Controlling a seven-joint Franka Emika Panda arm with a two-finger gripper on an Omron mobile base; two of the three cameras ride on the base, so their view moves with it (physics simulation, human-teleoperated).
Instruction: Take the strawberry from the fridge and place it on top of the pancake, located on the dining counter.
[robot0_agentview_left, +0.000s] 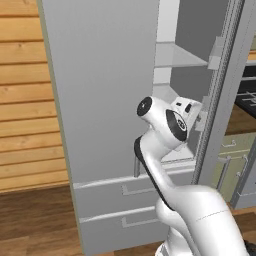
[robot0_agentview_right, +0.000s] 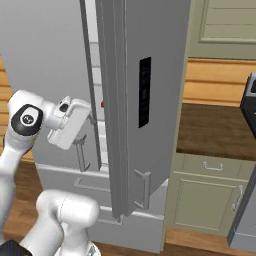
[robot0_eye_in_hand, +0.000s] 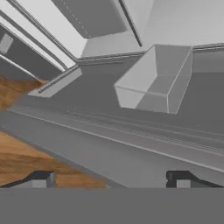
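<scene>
The fridge (robot0_agentview_left: 107, 95) is a tall light grey cabinet; its left door is shut and its right door (robot0_agentview_right: 142, 100) stands open, edge-on to me. My gripper (robot0_eye_in_hand: 109, 179) is open, its two dark fingertips (robot0_eye_in_hand: 41, 178) spread wide with nothing between them. The hand (robot0_agentview_left: 187, 111) is in front of the opening at mid height, just outside the gap (robot0_agentview_right: 75, 120). A tiny dark red spot, probably the strawberry (robot0_agentview_right: 102, 104), sits inside, slightly above the hand. Ahead of the fingers is a grey door bin (robot0_eye_in_hand: 153, 81). The pancake and the dining counter are out of view.
Grey shelves (robot0_agentview_left: 177, 55) cross the fridge interior, and two drawers (robot0_agentview_left: 125, 200) lie below the doors. A wood-panelled wall (robot0_agentview_left: 25, 100) stands to the left. Right of the open door are pale green cabinets (robot0_agentview_right: 210, 195) under a wooden counter (robot0_agentview_right: 215, 127).
</scene>
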